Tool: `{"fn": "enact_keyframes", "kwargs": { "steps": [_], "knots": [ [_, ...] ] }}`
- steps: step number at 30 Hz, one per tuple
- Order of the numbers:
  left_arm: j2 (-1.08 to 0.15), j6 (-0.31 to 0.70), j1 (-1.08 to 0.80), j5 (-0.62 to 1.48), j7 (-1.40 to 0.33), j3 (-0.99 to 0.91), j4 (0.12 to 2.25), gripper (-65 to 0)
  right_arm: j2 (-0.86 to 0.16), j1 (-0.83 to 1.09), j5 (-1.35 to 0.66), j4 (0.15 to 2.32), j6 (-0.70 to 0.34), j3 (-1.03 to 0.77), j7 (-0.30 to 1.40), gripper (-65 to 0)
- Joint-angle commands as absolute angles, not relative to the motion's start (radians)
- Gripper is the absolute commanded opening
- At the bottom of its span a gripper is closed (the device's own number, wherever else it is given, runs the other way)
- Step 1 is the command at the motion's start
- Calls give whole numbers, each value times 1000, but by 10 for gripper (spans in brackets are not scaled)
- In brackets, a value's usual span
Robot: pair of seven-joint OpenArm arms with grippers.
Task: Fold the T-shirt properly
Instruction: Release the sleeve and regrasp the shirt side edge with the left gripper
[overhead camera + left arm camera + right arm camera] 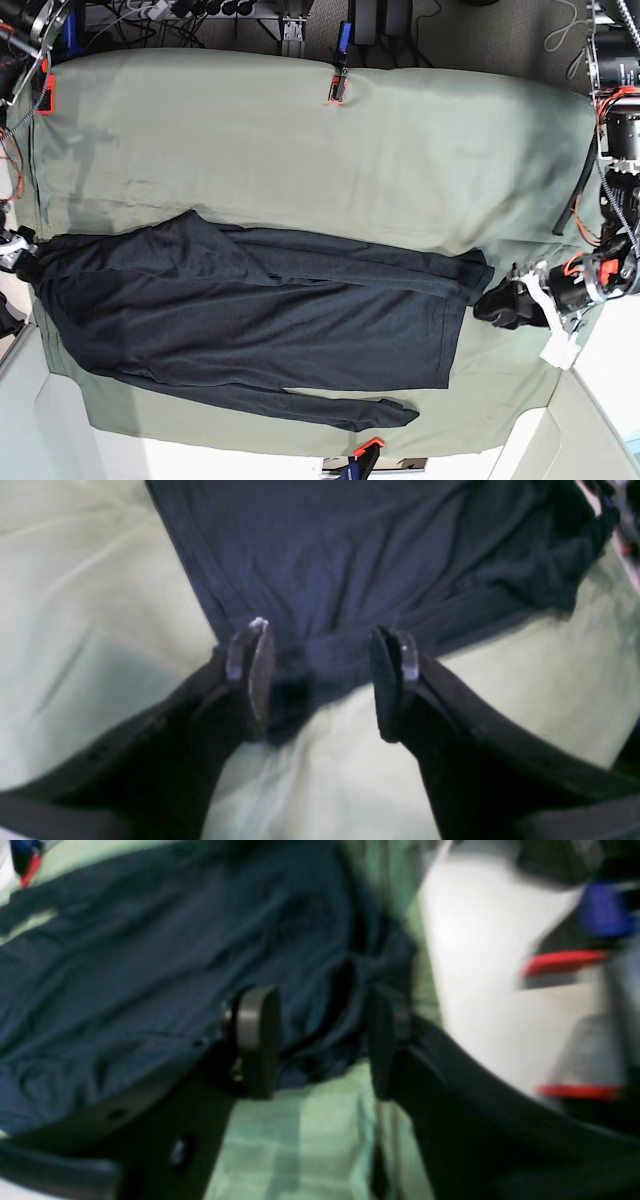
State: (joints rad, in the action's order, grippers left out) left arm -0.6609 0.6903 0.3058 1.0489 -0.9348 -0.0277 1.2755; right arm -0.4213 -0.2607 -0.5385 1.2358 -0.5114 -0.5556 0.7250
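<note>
The T-shirt (250,320) lies spread lengthwise on the green sheet (300,140). The left gripper (320,680) and right gripper (322,1040) stand spread, pinching nothing. Next they should probably grasp an edge to begin folding.

T-shirt (260,320): plain dark fabric, no print, logo or tag that can be read.
Green sheet (300,150): plain, no lettering.
Red clamps (337,90): no markings legible.
Wrist views: blurred; no text, numbers or signs can be made out anywhere.
</note>
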Motion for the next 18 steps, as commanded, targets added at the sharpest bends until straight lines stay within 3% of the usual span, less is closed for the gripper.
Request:
{"fn": "enact_keyframes", "kwargs": {
  "steps": [1,9,18],
  "knots": [
    [-685,698,297,1068,-925,-49,1314,-317,-443,-266,-568,1272,-520,-573,734,-366],
    [-634,698,90,1118,-915,-97,1356,-317,-392,-184,-608,1239,-482,-585,722,-366],
    [-461,664,80,980,-852,-268,1311,-317,-292,-220,-554,1150,-446,-585,617,-366]
  ]
}}
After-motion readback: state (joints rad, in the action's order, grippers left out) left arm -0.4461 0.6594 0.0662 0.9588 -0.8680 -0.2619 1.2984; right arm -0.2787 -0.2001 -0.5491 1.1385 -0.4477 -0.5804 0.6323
